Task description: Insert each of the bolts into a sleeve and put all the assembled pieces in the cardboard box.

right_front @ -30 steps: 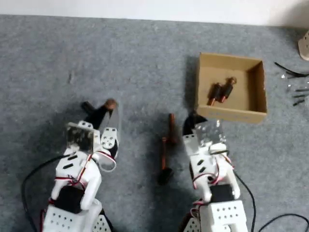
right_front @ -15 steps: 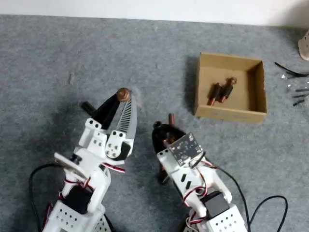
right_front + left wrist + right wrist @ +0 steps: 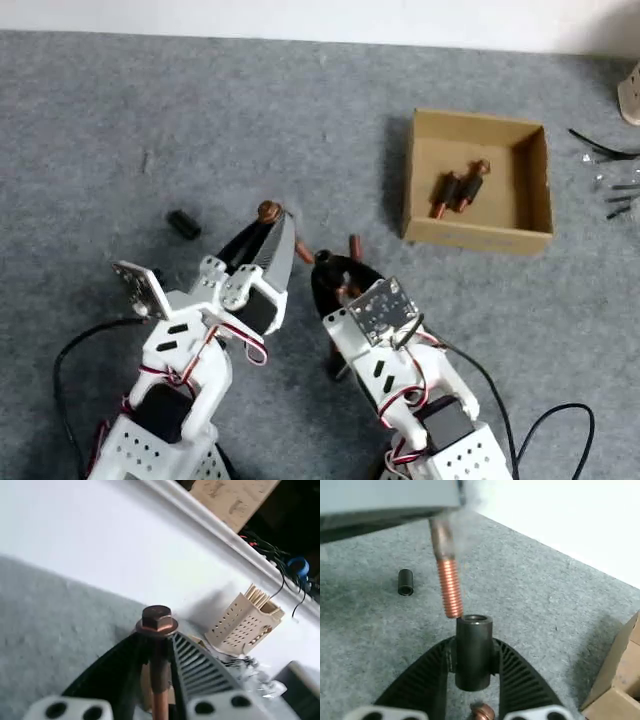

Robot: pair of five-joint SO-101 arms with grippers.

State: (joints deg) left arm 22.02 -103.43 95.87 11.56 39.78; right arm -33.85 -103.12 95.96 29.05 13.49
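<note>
Cardboard box (image 3: pixel 478 238) holds two assembled pieces (image 3: pixel 446 191) side by side.

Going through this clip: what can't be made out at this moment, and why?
1. Right wrist view: whether the bolt tip is centred over the sleeve; single angle, upper shaft blurred.
2. High view: the loose bolt on the table, mostly under the right arm.
3. High view: the pieces in the cardboard box, too small to tell how deep their bolts sit.
</note>
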